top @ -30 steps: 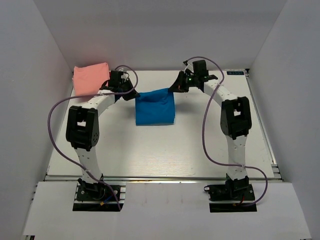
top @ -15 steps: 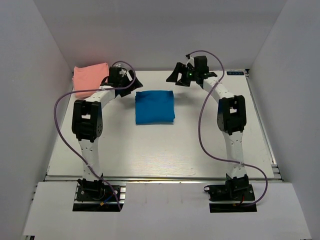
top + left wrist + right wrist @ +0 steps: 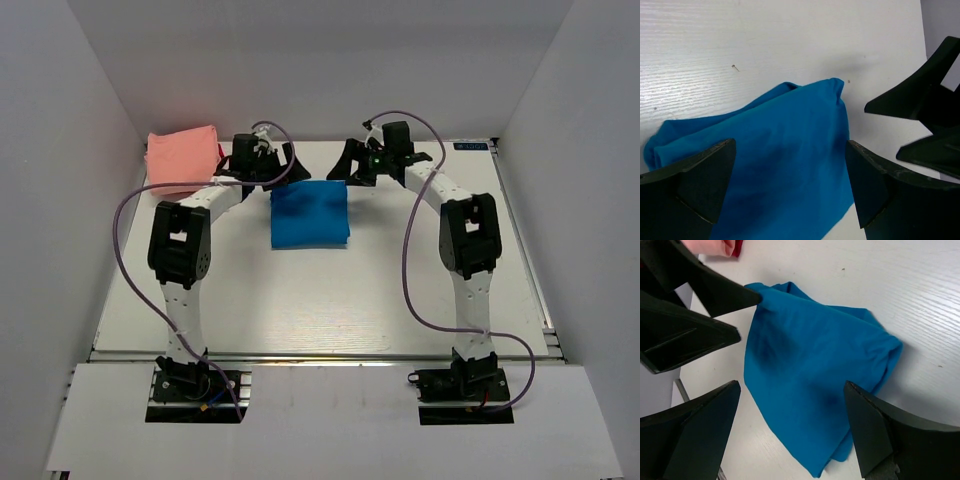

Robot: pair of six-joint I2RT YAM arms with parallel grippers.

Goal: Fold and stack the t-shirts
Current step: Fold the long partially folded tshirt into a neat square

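Top external: blue shirt (image 3: 309, 213) folded by tabletop (image 3: 400, 290) far edge; pink shirt (image 3: 182, 158) at far-left corner; left gripper (image 3: 281, 168) and right gripper (image 3: 349, 165) fingers spread, empty.

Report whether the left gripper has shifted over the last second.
Yes: the left gripper has moved right, farther from the folded salmon-pink t-shirt by the left wall.

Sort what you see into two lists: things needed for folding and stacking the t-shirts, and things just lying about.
Job in hand: blue t-shirt, pink t-shirt, left fingers and right fingers, both open.
Just there: purple cables, white table.
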